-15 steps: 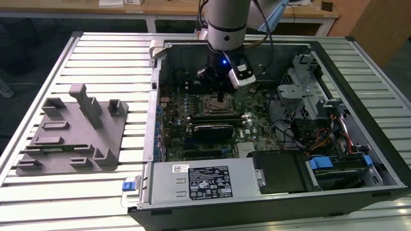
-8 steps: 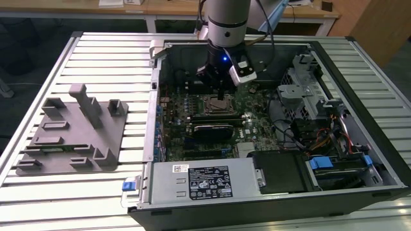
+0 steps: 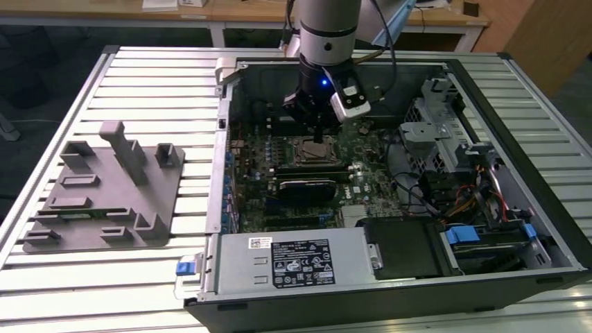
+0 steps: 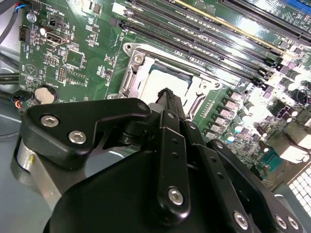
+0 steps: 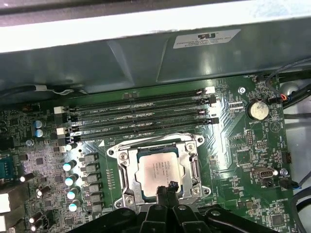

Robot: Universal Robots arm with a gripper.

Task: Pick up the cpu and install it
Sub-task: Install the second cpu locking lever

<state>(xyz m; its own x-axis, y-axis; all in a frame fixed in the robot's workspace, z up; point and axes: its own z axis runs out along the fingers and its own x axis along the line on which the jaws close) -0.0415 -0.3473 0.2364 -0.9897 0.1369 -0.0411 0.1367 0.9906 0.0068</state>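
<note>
The cpu (image 5: 154, 167) is a silvery square chip lying flat inside the metal socket frame (image 5: 122, 167) on the green motherboard. The exterior view has it at the board's middle (image 3: 315, 148), inside the open computer case. My gripper (image 5: 166, 189) hangs straight over the chip's edge, its two thin black fingers pressed together with nothing between them. In the second wrist view the fingertips (image 4: 167, 94) end just above the pale cpu (image 4: 160, 77), partly covering it. Whether the tips touch the chip cannot be told.
Memory slots (image 5: 141, 114) run alongside the socket, and a coin battery (image 5: 257, 109) sits beside them. The case (image 3: 220, 104) also holds a power supply (image 3: 287, 260), a drive cage (image 3: 444, 135) and cables. A grey holder block (image 3: 102, 194) stands on the slatted table at the exterior view's left.
</note>
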